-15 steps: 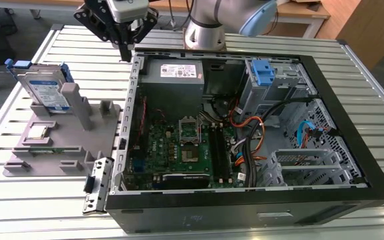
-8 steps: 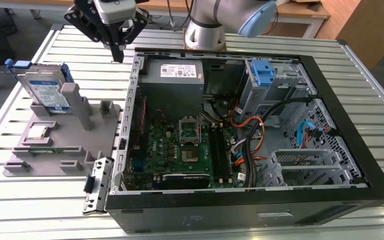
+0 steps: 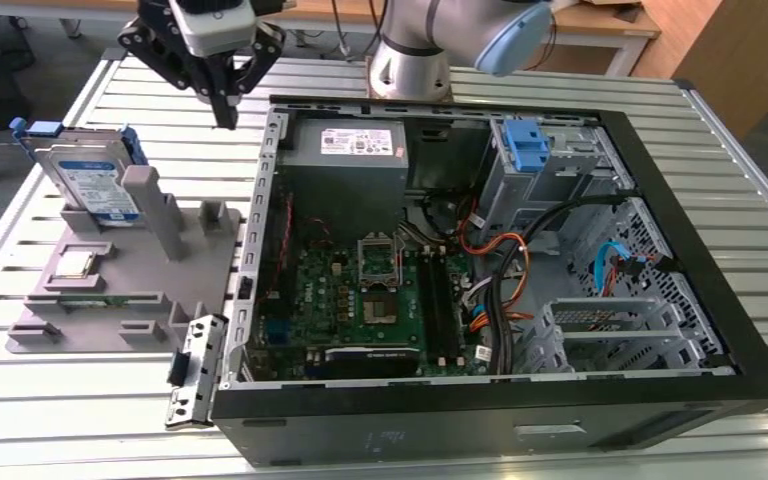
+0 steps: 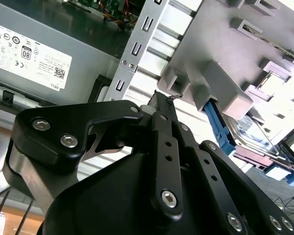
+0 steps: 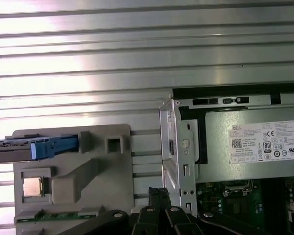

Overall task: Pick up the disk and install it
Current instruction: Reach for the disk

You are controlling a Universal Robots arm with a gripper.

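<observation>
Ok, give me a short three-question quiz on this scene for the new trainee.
1. True or false: the claw is gripping the disk.
2. The disk is: A) already installed, B) standing on edge in the grey holder, C) lifted in mid-air.
3. Fill in: the claw hovers between the holder and the ___.
Key: 1 false, the claw is shut and empty; 2 B; 3 computer case.
</observation>
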